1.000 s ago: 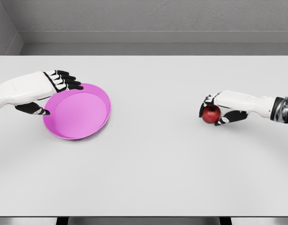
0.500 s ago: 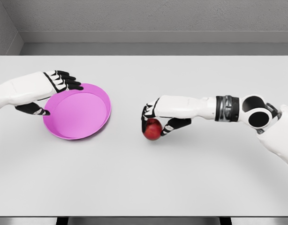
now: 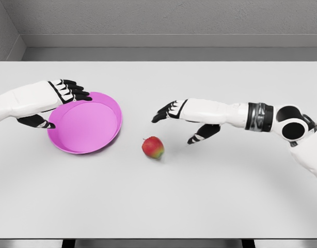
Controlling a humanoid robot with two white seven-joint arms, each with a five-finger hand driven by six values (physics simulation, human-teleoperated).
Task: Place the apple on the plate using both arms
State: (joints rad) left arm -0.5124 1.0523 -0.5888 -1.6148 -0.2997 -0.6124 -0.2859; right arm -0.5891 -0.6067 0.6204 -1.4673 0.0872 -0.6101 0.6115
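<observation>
Red-green apple point(image 3: 153, 148), round, beside pink plate point(image 3: 114, 129)

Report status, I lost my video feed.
Right robot hand open, empty. Left robot hand hovers over plate rim. Apple on table beside plate. Path clear.

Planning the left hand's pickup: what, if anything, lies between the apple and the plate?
Nothing visible. The apple lies free on bare table, just right of the plate. The left hand hovers over the plate's far-left rim; the open right hand hovers up-right of the apple.
</observation>
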